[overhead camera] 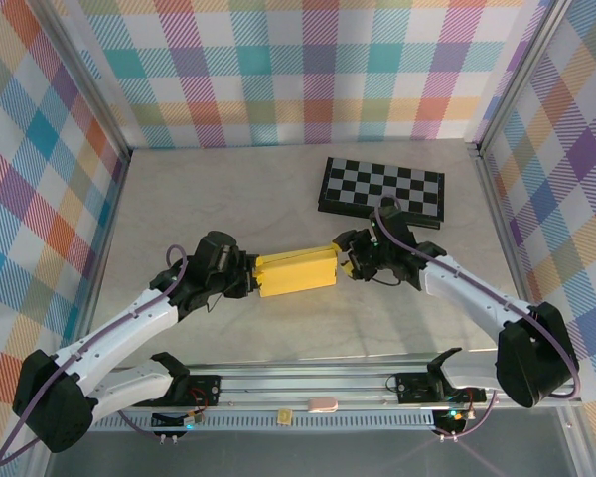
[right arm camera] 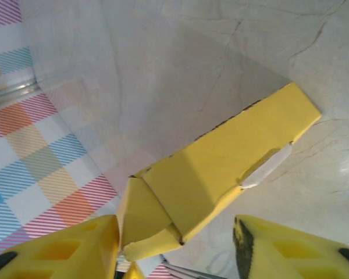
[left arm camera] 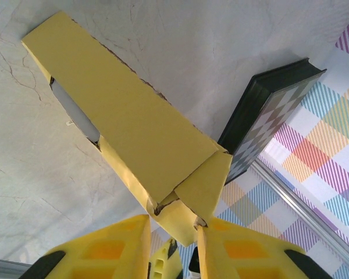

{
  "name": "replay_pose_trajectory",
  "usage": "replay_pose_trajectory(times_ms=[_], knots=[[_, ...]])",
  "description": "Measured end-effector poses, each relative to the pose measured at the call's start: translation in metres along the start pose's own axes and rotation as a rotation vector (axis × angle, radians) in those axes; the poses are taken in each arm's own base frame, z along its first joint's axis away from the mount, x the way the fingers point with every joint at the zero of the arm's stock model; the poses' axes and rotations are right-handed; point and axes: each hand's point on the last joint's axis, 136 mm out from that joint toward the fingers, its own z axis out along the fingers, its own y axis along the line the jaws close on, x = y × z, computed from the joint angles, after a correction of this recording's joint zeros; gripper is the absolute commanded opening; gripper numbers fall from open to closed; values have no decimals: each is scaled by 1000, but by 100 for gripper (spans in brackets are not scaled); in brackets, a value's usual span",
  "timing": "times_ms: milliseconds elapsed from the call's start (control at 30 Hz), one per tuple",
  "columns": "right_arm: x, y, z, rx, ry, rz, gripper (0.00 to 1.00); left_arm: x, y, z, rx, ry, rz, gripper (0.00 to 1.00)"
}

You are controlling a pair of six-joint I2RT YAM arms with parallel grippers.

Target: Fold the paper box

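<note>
Evidently light, thin, easily creased: paper box (overhead camera: 296, 272) held above bench (overhead camera: 228, 199); end flaps judged best hold. Right claw (right arm camera: 175, 221) spread apart; left claw (left arm camera: 173, 225) clamping box.

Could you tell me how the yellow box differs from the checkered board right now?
The box is plain mustard yellow; the board is black-and-white checks in a dark frame. The box is the smaller. The box sits between the left gripper and right gripper, one at each end; the board lies apart, behind the right arm. Both are rectangular.
</note>
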Motion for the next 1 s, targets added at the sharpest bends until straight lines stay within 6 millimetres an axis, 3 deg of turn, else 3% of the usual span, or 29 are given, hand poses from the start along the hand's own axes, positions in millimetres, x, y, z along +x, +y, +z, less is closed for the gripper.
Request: replay_pose_trajectory(times_ms=[133, 600, 733, 900, 1000], knots=[[0, 4, 2, -23, 7, 7, 35, 0, 0, 0, 0, 0, 0, 26], [0, -3, 5, -34, 12, -24, 20, -4, 6, 6, -17, -12, -1, 27], [2, -6, 4, -24, 16, -39, 13, -5, 9, 7, -10, -2, 1, 17], [2, -8, 4, -16, 26, -43, 2, -5, 9, 7, 0, 6, 2, 13], [1, -8, 5, -3, 28, -38, 1, -5, 9, 7, 2, 6, 3, 11]])
